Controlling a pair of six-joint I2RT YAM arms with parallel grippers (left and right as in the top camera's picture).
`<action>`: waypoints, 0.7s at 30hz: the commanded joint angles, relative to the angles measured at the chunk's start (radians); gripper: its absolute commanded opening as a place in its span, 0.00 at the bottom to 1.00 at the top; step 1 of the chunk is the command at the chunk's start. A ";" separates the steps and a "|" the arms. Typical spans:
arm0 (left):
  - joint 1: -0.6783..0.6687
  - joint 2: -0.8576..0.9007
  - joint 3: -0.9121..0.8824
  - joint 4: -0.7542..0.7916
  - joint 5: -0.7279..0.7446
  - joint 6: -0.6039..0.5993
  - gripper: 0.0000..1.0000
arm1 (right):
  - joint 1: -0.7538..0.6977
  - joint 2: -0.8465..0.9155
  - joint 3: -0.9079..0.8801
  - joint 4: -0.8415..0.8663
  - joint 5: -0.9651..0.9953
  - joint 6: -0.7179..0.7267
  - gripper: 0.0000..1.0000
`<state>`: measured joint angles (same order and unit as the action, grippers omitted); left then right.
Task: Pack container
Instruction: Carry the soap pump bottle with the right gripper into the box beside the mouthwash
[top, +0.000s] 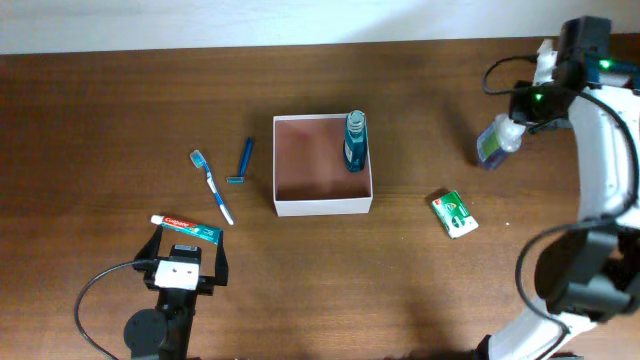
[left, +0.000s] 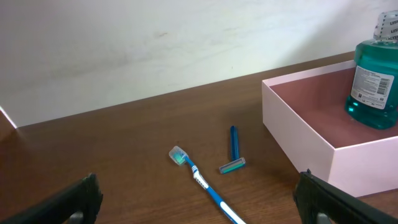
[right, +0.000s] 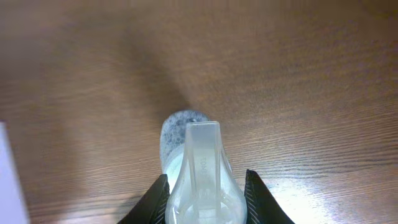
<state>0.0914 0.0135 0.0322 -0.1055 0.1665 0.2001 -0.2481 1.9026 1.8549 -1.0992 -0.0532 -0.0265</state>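
Now | right gripper (right: 205, 194) upper right, jaws clamped on clear pump bottle (top: 493, 143) | left gripper (top: 188, 244) lower left, jaws apart | teal bottle (top: 355, 141) upright in container (top: 322, 207), right side

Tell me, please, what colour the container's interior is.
Reddish-brown inside the container, with white outer walls; overhead view shows it best.

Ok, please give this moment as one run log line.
right pincer: shut on pump bottle | left pincer: open | container: mouthwash bottle inside

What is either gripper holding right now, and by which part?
The right gripper grips the pump bottle by its pump head; the left gripper is open, holding nothing.
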 joint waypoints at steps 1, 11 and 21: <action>0.003 -0.007 -0.005 0.000 -0.006 -0.009 1.00 | 0.005 -0.152 0.029 -0.010 -0.067 0.008 0.24; 0.003 -0.007 -0.005 0.000 -0.006 -0.009 1.00 | 0.156 -0.330 0.029 -0.055 -0.145 0.075 0.24; 0.003 -0.007 -0.005 0.000 -0.006 -0.009 1.00 | 0.439 -0.380 0.029 -0.134 -0.133 0.118 0.24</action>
<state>0.0914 0.0135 0.0322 -0.1059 0.1665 0.2001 0.1112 1.5528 1.8553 -1.2350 -0.1783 0.0723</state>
